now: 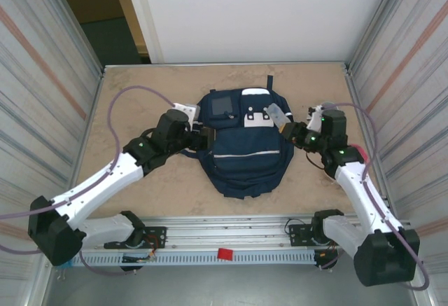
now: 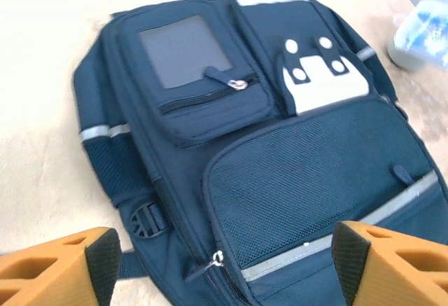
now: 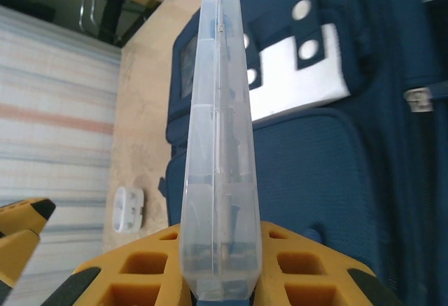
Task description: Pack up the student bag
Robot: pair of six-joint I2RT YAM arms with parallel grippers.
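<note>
The student bag (image 1: 241, 148) lies flat in the middle of the table, navy blue with white stripes and a small grey window (image 2: 183, 50). My left gripper (image 2: 224, 267) hovers open over the bag's left side, its orange fingers (image 2: 94, 264) wide apart above a zipper pull (image 2: 217, 258), holding nothing. At the bag's right edge, my right gripper (image 3: 222, 281) is shut on a clear plastic case (image 3: 220, 145), held edge-on and pointing toward the bag. The same clear case (image 1: 277, 114) hangs over the bag's upper right corner, and it shows blurred in the left wrist view (image 2: 423, 29).
A small white object (image 3: 128, 208) lies on the beige table (image 1: 140, 180) beside the bag's left side, close to the left arm (image 1: 183, 108). Corrugated walls close in left and right. A metal rail (image 1: 231, 239) runs along the near edge.
</note>
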